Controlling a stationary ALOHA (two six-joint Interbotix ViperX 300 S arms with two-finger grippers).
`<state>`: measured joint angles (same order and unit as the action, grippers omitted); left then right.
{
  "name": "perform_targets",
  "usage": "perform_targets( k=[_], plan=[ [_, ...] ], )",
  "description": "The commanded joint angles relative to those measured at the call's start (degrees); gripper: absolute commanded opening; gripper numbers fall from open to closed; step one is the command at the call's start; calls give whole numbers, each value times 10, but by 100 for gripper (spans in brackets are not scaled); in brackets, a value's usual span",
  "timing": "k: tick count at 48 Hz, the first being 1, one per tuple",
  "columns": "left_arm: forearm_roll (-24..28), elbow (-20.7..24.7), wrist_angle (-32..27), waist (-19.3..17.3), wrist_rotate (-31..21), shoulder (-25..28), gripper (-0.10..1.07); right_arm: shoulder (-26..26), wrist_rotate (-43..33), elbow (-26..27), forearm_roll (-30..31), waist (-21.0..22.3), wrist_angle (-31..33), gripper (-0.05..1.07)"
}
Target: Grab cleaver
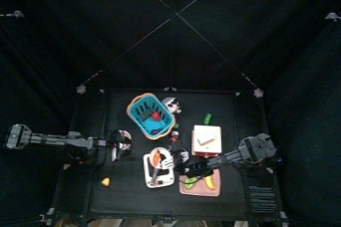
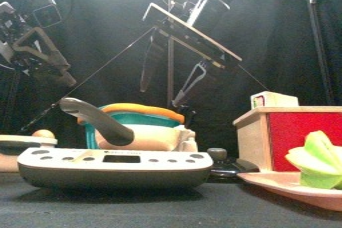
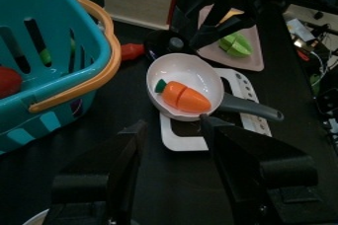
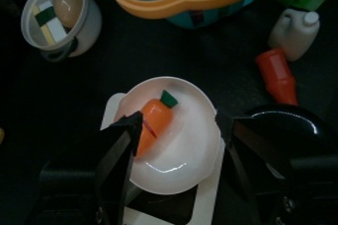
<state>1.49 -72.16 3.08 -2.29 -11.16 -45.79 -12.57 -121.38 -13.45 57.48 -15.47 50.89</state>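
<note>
Black claws: the right claw is released, its jaws spread wide. The left claw also reads as released, with a broad gap between its jaws.
Right claw position: it hangs directly over the white pan, which holds a toy carrot and sits on the kitchen scale.
Left claw position: it waits at the table's 9 o'clock side and points toward the same pan.
Cleaver location: I cannot tell. No blade or cleaver handle can be made out in any view.
Possible candidate: a dark low object lies between the scale and the pink cutting board. That is roughly 3 o'clock from the pan in the top view, but it is too dim to name.
Long axis: unreadable, so the wrist turn for a grasp cannot be judged yet.
Nearer arm: probably the right, if the cleaver lies by the cutting board.
Other hiding place: the teal basket at 12 o'clock holds things that are only partly visible.
Cleaver appearance: not visible, so nothing can be said about it.
</note>
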Motion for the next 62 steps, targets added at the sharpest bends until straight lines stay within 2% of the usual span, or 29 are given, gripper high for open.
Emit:
perform_targets(
  k=[1,10,26,38,48,62],
  plan=[
    [1,8,3,1,1,1,85,46,2,3,19,3,0,94],
    [2,9,6,1,1,1,85,86,71,4,18,24,2,94],
    [2,7,7,1,1,0,85,95,295,71,-49,120,0,94],
    [3,7,8,0,1,1,85,89,419,105,-108,207,-9,93],
    [2,7,8,1,1,1,85,79,452,101,-115,269,-20,93],
    [3,5,9,1,1,1,85,57,452,89,-118,331,-101,93]
  ],
)
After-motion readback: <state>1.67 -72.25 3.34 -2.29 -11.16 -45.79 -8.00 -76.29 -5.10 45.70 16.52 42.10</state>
